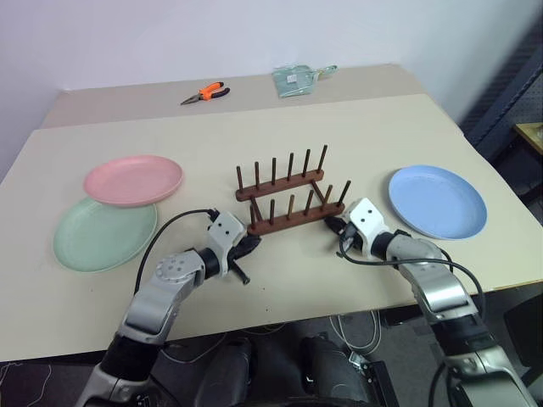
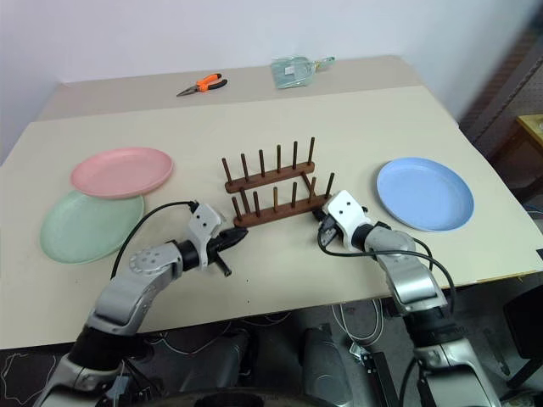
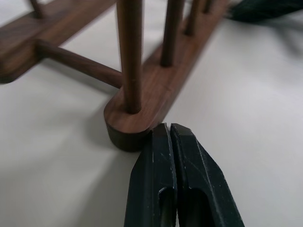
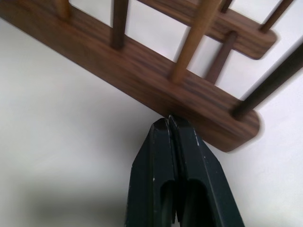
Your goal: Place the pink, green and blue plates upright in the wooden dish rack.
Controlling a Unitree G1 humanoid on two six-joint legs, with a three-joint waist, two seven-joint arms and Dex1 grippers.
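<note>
Both our grippers, left gripper point(image 3: 169, 137) and right gripper point(image 4: 168, 124), are pinching fully closed on nothing, tips pressing against opposite ends of the one wooden dish rack's point(image 1: 284, 199) near rail, forearms angling inward. Three plates are lying flat: pink plate point(image 1: 133, 179) overlapping green plate point(image 1: 102, 236) at left, blue plate point(image 1: 437, 201) at right. We are seeing one beige table point(image 1: 356, 127) carrying orange pliers point(image 1: 204, 92).

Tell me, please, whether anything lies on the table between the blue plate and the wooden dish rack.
Only the right claw, shut, at the near rail's right end, and its arm, close to the straight line from the blue plate to the wooden dish rack. The rack's slots hold nothing yet.
</note>
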